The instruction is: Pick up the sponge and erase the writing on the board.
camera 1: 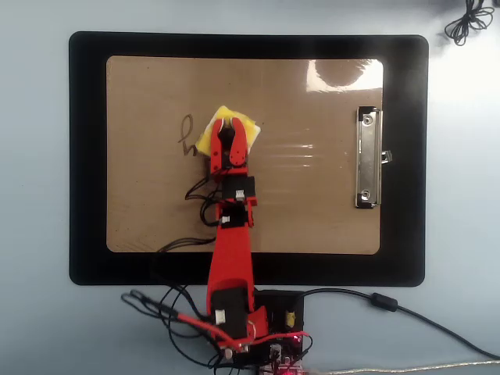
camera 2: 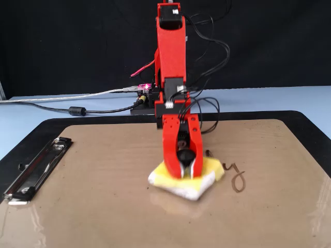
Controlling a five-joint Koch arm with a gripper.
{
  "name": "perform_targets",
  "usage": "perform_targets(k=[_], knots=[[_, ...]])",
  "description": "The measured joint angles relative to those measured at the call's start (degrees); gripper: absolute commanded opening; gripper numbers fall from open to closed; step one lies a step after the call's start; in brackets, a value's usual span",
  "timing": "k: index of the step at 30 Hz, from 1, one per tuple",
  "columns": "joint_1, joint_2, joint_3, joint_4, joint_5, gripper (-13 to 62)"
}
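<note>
The end effector point(camera 1: 227, 125) grips the sponge point(camera 2: 189, 178) pressed flat on the board point(camera 1: 312, 211), with the remaining writing point(camera 1: 186, 137) just beside it to the overhead view's left.

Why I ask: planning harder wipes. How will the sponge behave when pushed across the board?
The sponge looks soft, so it probably squashes under the tool. The board is glossy, so it likely slides easily. It seems light.

Sponge point(camera 2: 182, 182) partly under end effector point(camera 2: 183, 174)
</note>
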Motion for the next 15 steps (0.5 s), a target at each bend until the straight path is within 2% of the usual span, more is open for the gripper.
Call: perform_targets(k=[3, 4, 6, 9, 11, 13, 15], knots=[[-5.45, 19.86, 22.15, 0.53, -3.96, -8.0], [-5.89, 22.32, 22.94, 1.58, -4.92, -8.0], [-6.24, 17.75, 16.44, 4.31, -6.24, -8.0], [-6.15, 0.26, -7.12, 4.13, -6.59, -8.0], [-5.63, -6.06, -13.89, 4.22, -6.68, -8.0], [-5.54, -0.44, -5.80, 4.04, -6.68, -8.0], [-5.45, 13.36, 11.34, 4.31, -6.68, -8.0]])
